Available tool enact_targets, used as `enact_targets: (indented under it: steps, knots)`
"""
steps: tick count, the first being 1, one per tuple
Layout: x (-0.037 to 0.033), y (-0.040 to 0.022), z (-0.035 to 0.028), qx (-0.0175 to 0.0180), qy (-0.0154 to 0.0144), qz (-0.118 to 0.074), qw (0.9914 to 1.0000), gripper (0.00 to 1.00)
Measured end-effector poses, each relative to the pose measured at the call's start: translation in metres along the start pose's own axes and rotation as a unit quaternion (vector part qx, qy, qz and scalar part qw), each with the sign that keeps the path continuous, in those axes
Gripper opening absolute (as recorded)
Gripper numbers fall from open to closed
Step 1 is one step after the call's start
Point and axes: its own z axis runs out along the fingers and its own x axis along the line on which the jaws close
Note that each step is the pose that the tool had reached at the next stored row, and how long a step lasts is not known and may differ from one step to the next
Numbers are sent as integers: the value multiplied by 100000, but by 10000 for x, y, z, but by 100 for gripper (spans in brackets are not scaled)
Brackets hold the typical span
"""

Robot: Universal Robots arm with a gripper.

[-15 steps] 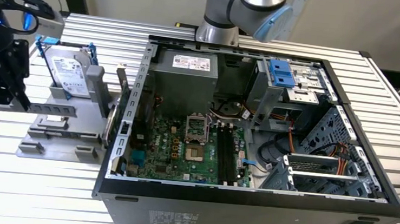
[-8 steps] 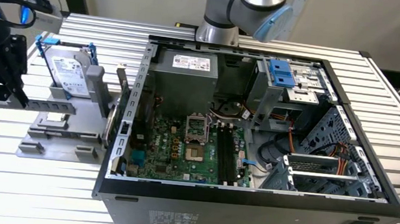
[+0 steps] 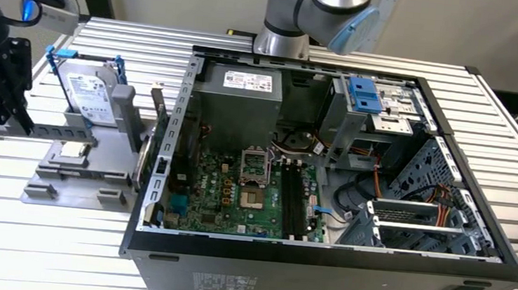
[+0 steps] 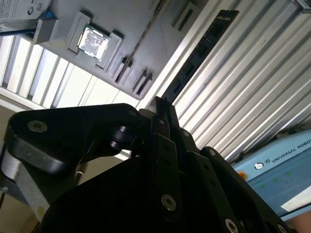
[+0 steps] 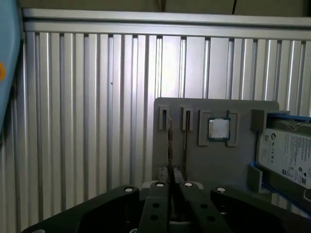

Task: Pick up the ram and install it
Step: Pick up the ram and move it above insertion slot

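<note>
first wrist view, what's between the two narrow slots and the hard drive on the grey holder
A square processor chip, seated in a recess of the grey holder, as the first wrist view shows.

The ram (image 4: 204,48) loses its near end inside the pinched end effector (image 4: 161,104); the hard drive (image 5: 286,153) runs off the first wrist view.

The exterior view looks steeply down from high above the case (image 3: 324,263) and bench (image 3: 514,125). Both wrist views sit just behind the gripper (image 5: 172,177), facing along the gripped ram (image 4: 201,48) down at the fixture (image 5: 218,165), close up; all 3 views share that fixture.
</note>
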Motion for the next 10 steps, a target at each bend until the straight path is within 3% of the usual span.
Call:
enact_targets:
  steps: [10]
  knots:
    - [-1,2,-134,0,1,0,100000,0]
